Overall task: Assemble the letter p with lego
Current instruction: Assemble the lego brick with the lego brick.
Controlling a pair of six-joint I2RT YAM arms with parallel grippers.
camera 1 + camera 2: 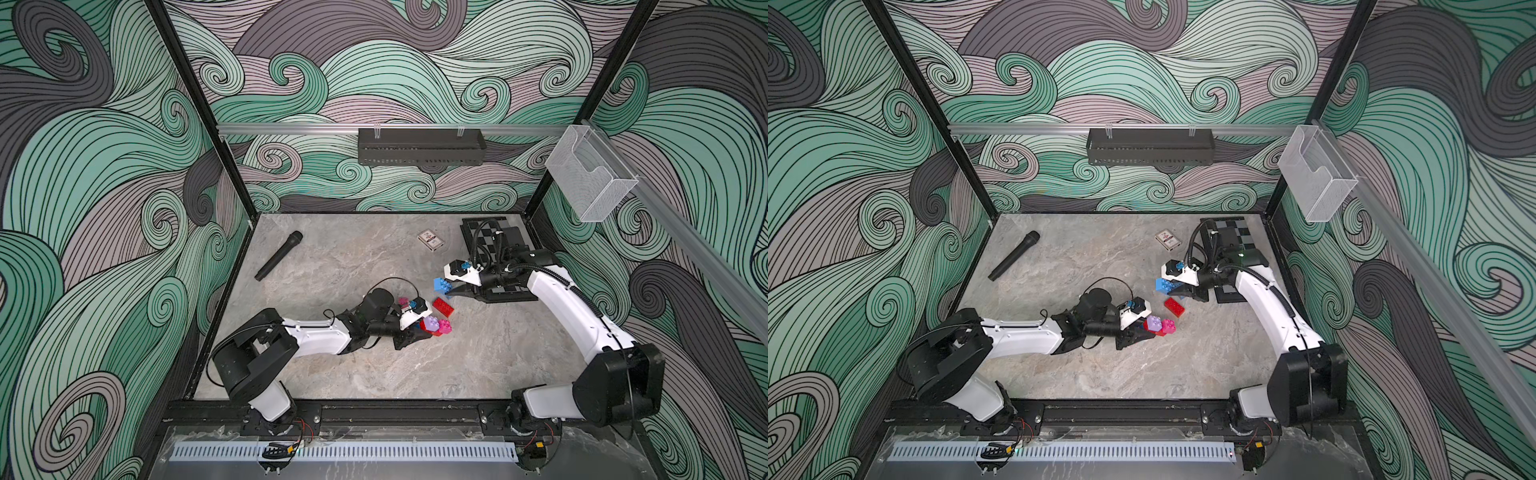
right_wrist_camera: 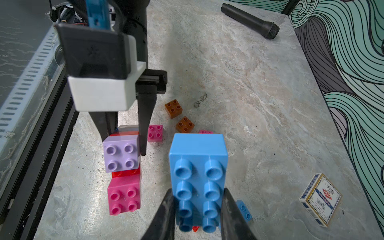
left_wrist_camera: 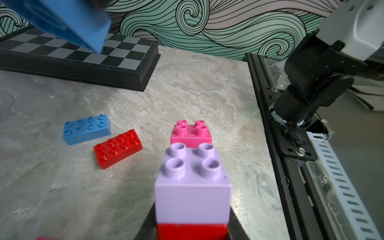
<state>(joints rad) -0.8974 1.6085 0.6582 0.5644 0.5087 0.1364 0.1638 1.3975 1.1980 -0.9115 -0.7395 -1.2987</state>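
1. Swirling teal and lilac wave patterns cover the walls around a grey marbled desk (image 1: 374,365), seen from above in both top views.
2. Near the desk's centre, the left hand (image 2: 123,145) is clamped on a brick stack (image 1: 1154,324), made of a lilac brick (image 3: 193,187) sitting on a red brick (image 3: 192,230).
3. A pink brick (image 3: 191,136) sits right against the stack at its 3 o'clock side. I cannot tell whether it is joined on.
4. At 1 o'clock from the stack, the right hand (image 2: 198,207) is closed on a blue oblong brick (image 2: 197,153), held off the desk with its studs upward.
5. Between the two hands a loose red oblong brick (image 1: 443,306) lies flat, with a loose blue brick (image 3: 86,128) just beside it, beneath the held one.
6. An orange brick (image 2: 173,108), a second orange brick (image 2: 185,124) and a small pink square brick (image 2: 155,133) lie near the stack, at about its 10 o'clock side.
7. A black microphone (image 1: 279,255) lies at the desk's 10 o'clock, a boxed card deck (image 1: 430,240) at 1 o'clock, and a chessboard (image 3: 83,52) at 2 o'clock, partly under the right arm.
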